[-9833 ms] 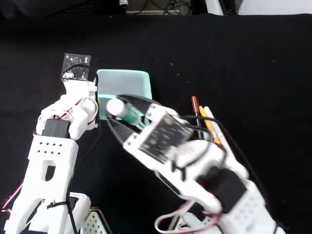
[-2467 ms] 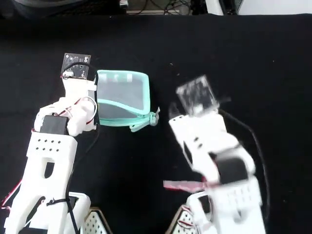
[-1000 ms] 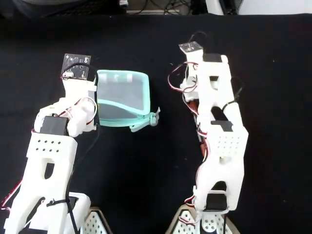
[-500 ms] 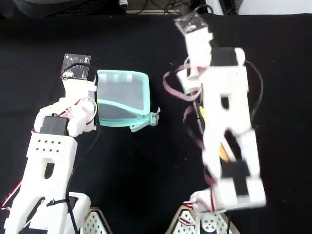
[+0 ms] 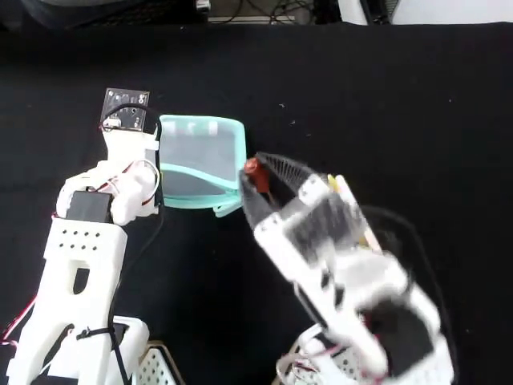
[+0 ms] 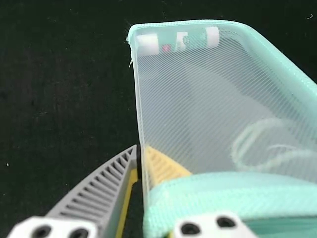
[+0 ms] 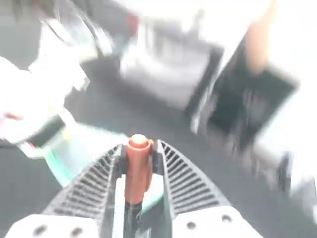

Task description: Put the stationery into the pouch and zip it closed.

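From the high view, my right claw (image 5: 258, 178) is pinching a brown pen with a reddish end (image 5: 252, 168). Its long axis slants toward the mint-green mesh pouch (image 5: 200, 156), and the tip is just beside the pouch's near corner. A yellow pen and a white pen lie partly hidden behind my arm on the black surface (image 5: 401, 96).

In the left wrist view, my left claw (image 6: 141, 166) is clamped on the pouch's side edge. A white-and-green stick (image 6: 178, 39) lies inside at the far end.

In the right wrist view, the pen runs straight out between my jaws, with the pouch beyond it. My judgement is that I should feed it in lengthwise.
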Robot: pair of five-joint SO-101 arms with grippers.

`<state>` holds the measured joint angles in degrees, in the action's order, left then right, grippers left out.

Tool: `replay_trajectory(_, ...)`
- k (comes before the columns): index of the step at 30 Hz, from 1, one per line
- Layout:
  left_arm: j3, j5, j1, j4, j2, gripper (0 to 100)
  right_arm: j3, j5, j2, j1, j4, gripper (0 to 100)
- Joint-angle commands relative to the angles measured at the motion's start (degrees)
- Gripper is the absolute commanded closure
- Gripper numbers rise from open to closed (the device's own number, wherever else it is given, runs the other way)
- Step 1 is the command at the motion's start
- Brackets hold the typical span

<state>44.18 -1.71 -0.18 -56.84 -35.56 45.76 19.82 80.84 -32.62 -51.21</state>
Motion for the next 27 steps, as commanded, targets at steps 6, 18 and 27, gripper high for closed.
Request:
replay_trajectory(6,0.5,0.1,-0.3,0.0,0.8,97,17.8,-2.5,16.7,-9.3,24.7,98.5)
replay_trajectory(18,0.5,0.1,-0.3,0.0,0.8,97,29.7,-2.5,16.1,-12.8,38.7,98.5)
replay_trajectory(27,0.5,0.1,-0.4,-0.1,0.8,97,31.2,-2.5,3.6,-12.6,50.3,98.6)
